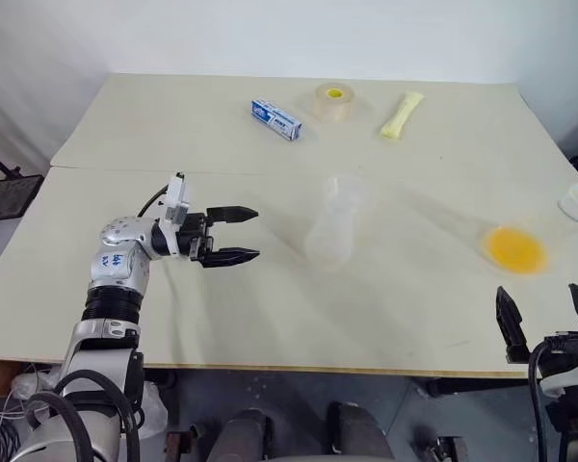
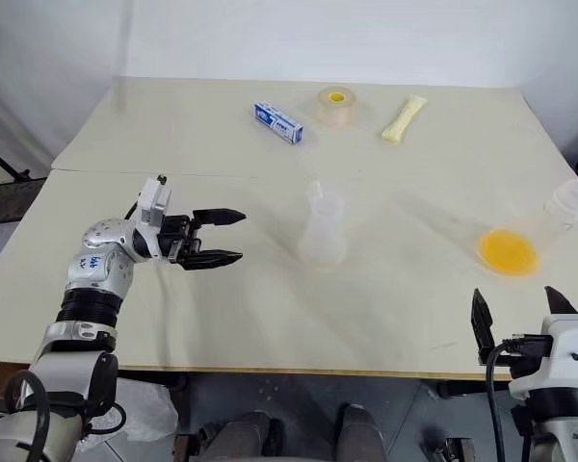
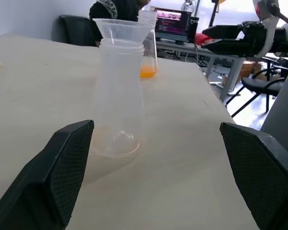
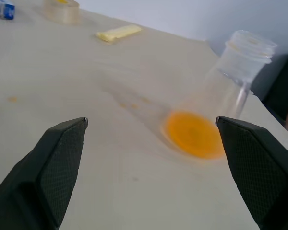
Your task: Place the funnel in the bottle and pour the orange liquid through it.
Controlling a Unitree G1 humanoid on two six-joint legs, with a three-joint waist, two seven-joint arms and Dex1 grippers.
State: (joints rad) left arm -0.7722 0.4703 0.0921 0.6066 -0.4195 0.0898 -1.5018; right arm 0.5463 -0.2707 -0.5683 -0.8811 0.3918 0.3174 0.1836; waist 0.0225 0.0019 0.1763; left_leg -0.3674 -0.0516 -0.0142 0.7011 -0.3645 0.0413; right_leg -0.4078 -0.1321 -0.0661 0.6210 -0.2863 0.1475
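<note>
The surface (image 1: pixel 270 318) is a matte, pale beige board w/ a seam running across it, smooth and flat. Near its middle stands the bottle (image 1: pixel 329 239), clear colourless plastic, conical w/ a wide round base and short neck, upright. The funnel (image 3: pixel 123 29) sits in the neck of the bottle, its wide thin rim flaring above the opening; it is transparent as well, so in the head views the two are hard to separate. Toward the right edge of the surface stands a larger clear flask (image 2: pixel 535 231) w/ a ribbed neck, and the orange liquid (image 2: pixel 509 251) lies in its round bottom as a shallow, translucent yellow-orange pool. The left claw (image 1: pixel 233 234) is over the left part of the surface, pointing sideways at the bottle but well apart from it; its two black fingers, w/ a fine grid texture on the pads, are spread wide and hold nothing. The right claw (image 2: pixel 514 314) is at the near edge, near the right corner, just in front of the flask, also wide open and empty. Along the far edge lie a small blue-white box (image 1: pixel 275 118), a tape roll (image 1: pixel 334 102) of brownish glossy tape w/ yellow centre, and a pale yellow soft packet (image 1: pixel 402 115), long in shape.
</note>
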